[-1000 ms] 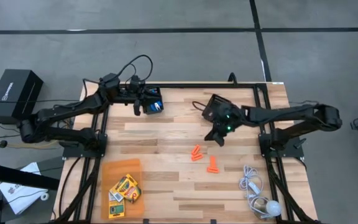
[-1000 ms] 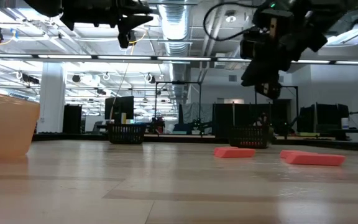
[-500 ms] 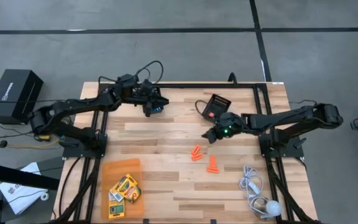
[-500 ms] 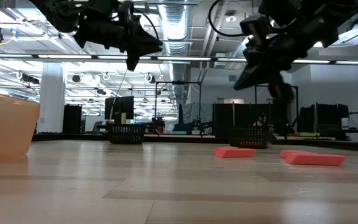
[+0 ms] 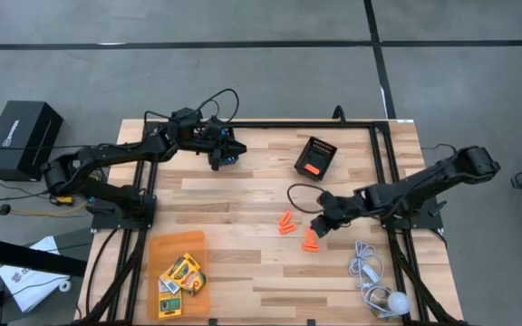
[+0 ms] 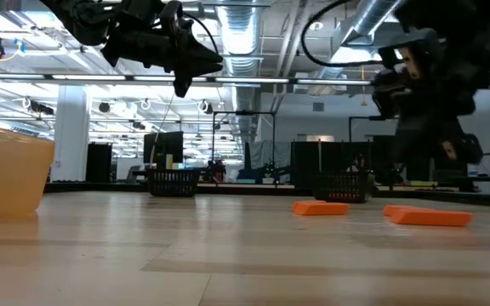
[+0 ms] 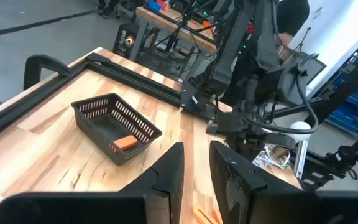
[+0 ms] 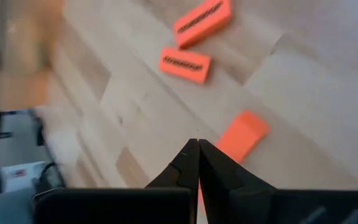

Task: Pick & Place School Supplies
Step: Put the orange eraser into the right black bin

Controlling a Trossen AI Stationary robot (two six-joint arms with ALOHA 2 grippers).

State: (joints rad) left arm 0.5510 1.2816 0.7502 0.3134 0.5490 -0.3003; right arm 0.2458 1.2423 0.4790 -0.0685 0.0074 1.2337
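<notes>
Four orange pieces [image 5: 287, 223] lie mid-counter [image 5: 243, 195], a fifth sits in the black bin [image 5: 314, 157], and crayon boxes [image 5: 181, 274] fill the orange tray [image 5: 155, 249]. Right gripper [image 5: 316, 230], fingers pressed together, hovers over one piece. Left gripper [image 5: 216, 161], at the far edge, holds nothing.

- Two slim robot arms, both matte black, each built from long narrow links joined by rounded, bulkier joints.
- Each arm rises from a black frame of square tubing running along a side of the tabletop [image 5: 243, 195].
- Loose black cables arc above the left arm near its wrist; a thinner black cable loops beside the right arm's wrist.
- The left tool [image 5: 222, 156] is a blocky black head with blue items in a bin showing beneath it.
- The right tool [image 5: 316, 227] ends in two black, tapering, wedge-shaped fingers [image 8: 188, 163] with smooth flat faces.
- Left fingers [image 7: 169, 171] are broad, flat black plates.
</notes>
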